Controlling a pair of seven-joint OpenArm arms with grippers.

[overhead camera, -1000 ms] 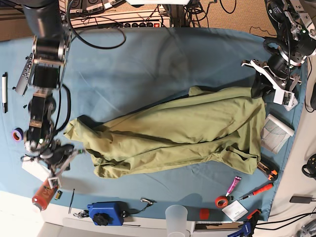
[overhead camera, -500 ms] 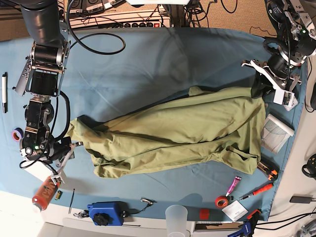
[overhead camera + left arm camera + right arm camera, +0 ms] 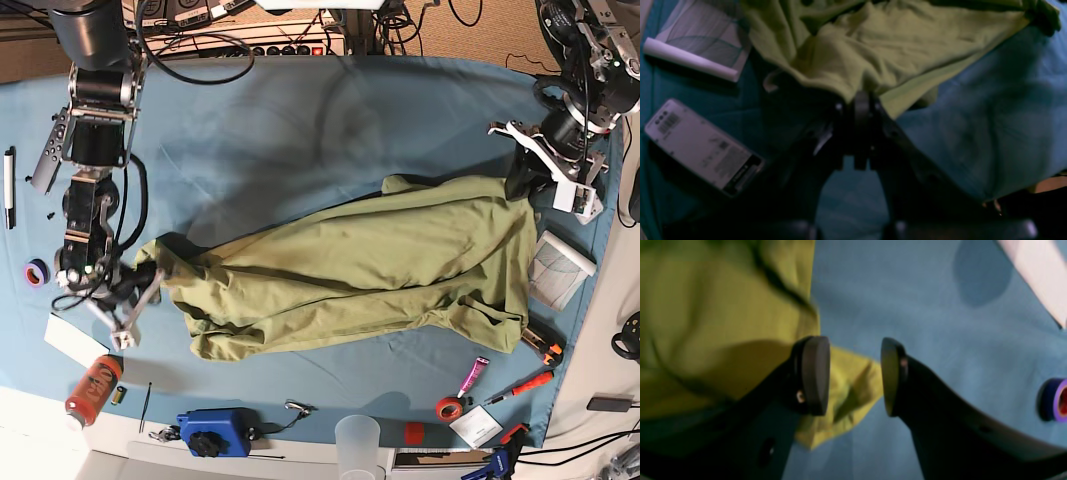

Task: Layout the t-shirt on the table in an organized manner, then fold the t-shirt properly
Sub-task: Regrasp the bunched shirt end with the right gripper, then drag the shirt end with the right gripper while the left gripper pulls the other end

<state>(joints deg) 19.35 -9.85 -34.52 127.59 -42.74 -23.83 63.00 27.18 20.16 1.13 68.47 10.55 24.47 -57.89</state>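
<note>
The t-shirt is spread in a loose, rumpled band across the middle of the tabletop, one end near each arm. It is judged to be light, soft and limp: it will sag and crease wherever it is not supported, and it can be dragged over the blue cloth without much resistance. A firm pinch at corners or hems, such as the shoulder or bottom edge, is judged best, so that the fabric can be drawn taut between two holds.

The left gripper is seen clenched on a corner of the olive fabric, the jaws pressed together on a fold. The right gripper is released, its jaws standing apart with a small flap of the shirt's edge lying between them, not pinched.

On the flat white box beside the left arm a barcode and small print are visible, but nothing can be read.
</note>
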